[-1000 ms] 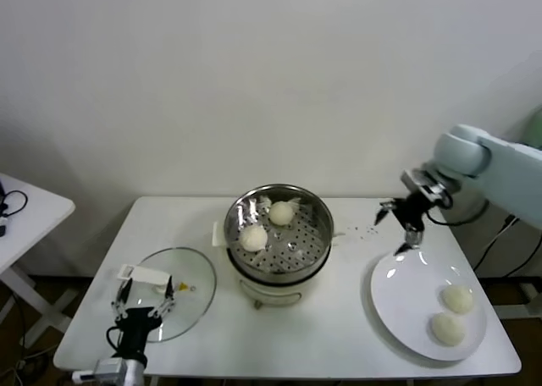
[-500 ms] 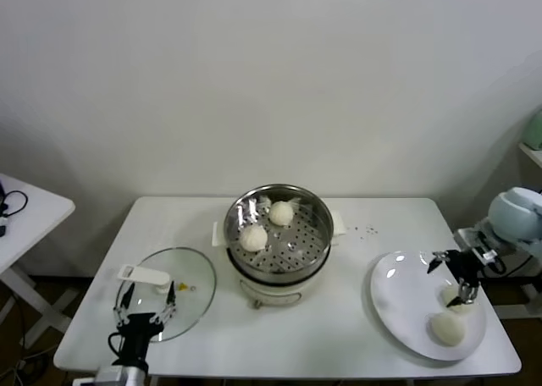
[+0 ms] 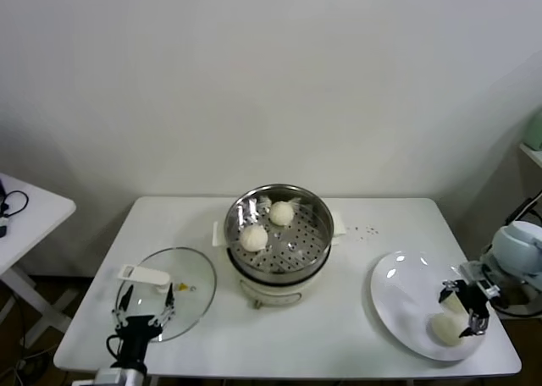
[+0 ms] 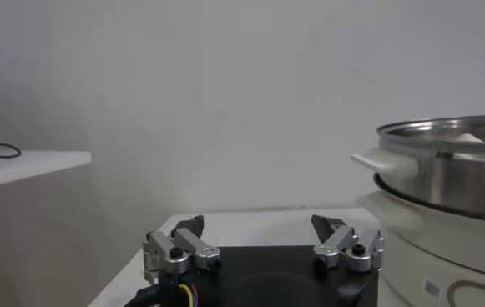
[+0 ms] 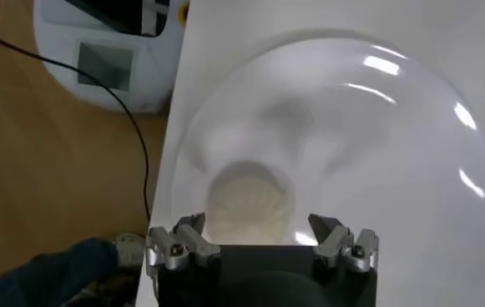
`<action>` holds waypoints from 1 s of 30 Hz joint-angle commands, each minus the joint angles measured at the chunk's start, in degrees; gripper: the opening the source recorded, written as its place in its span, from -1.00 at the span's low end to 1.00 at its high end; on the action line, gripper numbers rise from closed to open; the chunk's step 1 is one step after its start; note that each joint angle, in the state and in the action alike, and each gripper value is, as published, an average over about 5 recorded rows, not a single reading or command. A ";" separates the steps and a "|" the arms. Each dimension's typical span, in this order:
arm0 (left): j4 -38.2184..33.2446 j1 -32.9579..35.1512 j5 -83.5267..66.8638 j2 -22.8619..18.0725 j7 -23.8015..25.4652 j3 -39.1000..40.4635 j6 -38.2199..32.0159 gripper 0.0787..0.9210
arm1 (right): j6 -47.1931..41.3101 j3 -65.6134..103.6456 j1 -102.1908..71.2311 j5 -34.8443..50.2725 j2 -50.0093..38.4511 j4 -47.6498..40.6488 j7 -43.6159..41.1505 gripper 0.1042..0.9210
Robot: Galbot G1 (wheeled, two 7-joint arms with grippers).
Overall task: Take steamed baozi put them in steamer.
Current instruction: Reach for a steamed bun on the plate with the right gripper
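right pincer (image 3: 464,309) apart over baozi (image 5: 249,200) | plate (image 3: 398,297) | left pincer (image 4: 263,244) apart

baozi (image 3: 253,237) cream-white, faint pleat lines on top. steamer (image 3: 279,244) shiny steel, tray dotted with perforations, base cream-white. plate (image 3: 405,301) plain white. lid (image 3: 185,286) clear glass, white handle. table (image 3: 339,335) white. right gripper (image 5: 261,238) fingers silver, body black; wall probably off-white.
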 commanded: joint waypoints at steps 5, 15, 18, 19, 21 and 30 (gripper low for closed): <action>0.36 0.10 0.13 0.04 -0.01 -0.18 -0.19 0.77 | -0.22 2.03 -4.19 -2.79 0.87 -0.83 0.62 0.76; 0.83 -0.04 -0.03 0.10 -0.06 -0.36 -0.23 0.77 | -0.29 1.93 -4.42 -4.86 2.79 -1.90 0.80 0.76; 0.92 -0.09 -0.05 0.10 -0.08 -0.39 -0.23 0.77 | -0.41 1.94 -4.42 -5.23 3.14 -2.11 0.82 0.76; 0.97 -0.11 -0.05 0.09 -0.08 -0.39 -0.23 0.77 | -0.46 1.92 -4.42 -5.29 3.21 -2.14 0.78 0.76; 1.10 -0.15 -0.04 0.07 -0.09 -0.36 -0.25 0.77 | -0.60 1.86 -4.43 -5.33 3.30 -2.15 0.70 0.76; 1.13 0.01 0.02 0.18 -0.05 -0.40 -0.27 0.77 | -0.73 1.40 -4.14 -5.20 3.21 -2.08 0.61 0.58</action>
